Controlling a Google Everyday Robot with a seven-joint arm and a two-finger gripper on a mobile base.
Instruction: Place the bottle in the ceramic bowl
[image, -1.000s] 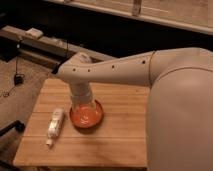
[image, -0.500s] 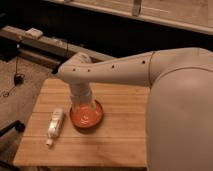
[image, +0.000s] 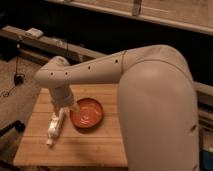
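The whitish bottle (image: 53, 128) lies on its side near the left of the wooden table (image: 100, 147), cap end toward the front. The orange-red ceramic bowl (image: 87, 114) sits just to its right, with nothing in it. My gripper (image: 63, 108) hangs from the pale arm (image: 90, 70) and is well above the table, over the gap between the far end of the bottle and the bowl's left rim. The wrist hides most of the gripper and the bottle's far end.
The arm's large pale body (image: 160, 110) fills the right side and covers the table's right part. A long dark bench (image: 45, 42) with a small white item (image: 34, 32) runs behind the table. Carpeted floor and cables lie to the left.
The gripper has moved left, from over the bowl to over the gap between the far end of the bottle and the bowl. The bowl now shows fully. Bottle and bowl have not moved.
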